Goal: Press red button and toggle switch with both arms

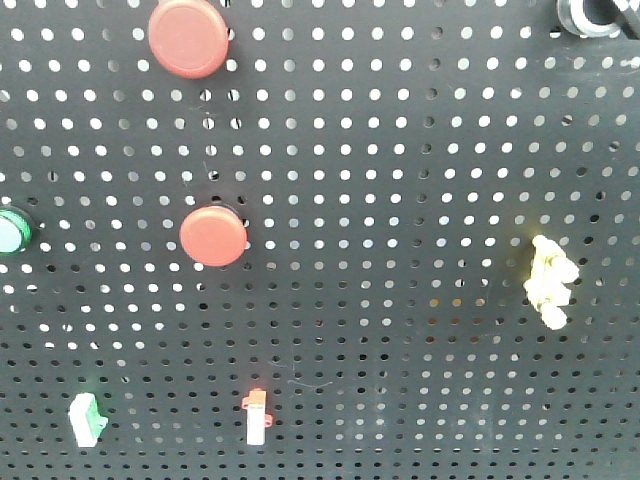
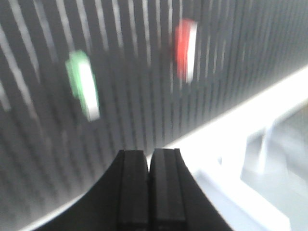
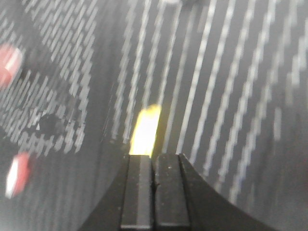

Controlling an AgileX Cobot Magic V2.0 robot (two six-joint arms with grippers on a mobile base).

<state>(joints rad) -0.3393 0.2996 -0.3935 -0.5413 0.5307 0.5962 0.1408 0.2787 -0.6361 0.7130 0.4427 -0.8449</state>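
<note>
- As the front-facing view looks straight at the flat black perforated panel [image 1: 400, 150], it alone shows every control sharply.
- A large round red button [image 1: 188, 37] sits at the top, and a smaller round red button [image 1: 213, 236] sits below it, near the middle height of the panel.
- Low on the panel stands a small red-and-white toggle switch [image 1: 256, 415], with a green-and-white toggle switch [image 1: 88, 418] well apart to its left.
- A round green button [image 1: 10, 230] is cut by the left edge.
- A crumpled yellow lump [image 1: 550, 283] hangs on the right side, and a silver-ringed black knob [image 1: 595, 15] is in the top right corner.
- The grippers are seen only in the wrist views, and both of these views are strongly blurred.
- In the left wrist view, the left gripper [image 2: 149, 192] has its two black fingers pressed together, with nothing between them.
- Ahead of it the green-and-white toggle switch [image 2: 83, 86] is a streak on the left, and the red-and-white toggle switch [image 2: 185, 50] is a streak on the right.
- Only this view shows a white frame [image 2: 250, 130] along the edge of the panel.
- In the right wrist view, the right gripper [image 3: 154, 192] is also clenched and empty.
- The yellow lump [image 3: 147, 130] appears just above its fingertips, and I cannot tell if they touch.
- An upper red patch [image 3: 7, 65] and a lower red-and-white patch [image 3: 17, 173] lie at the left edge, too blurred to identify.
</note>
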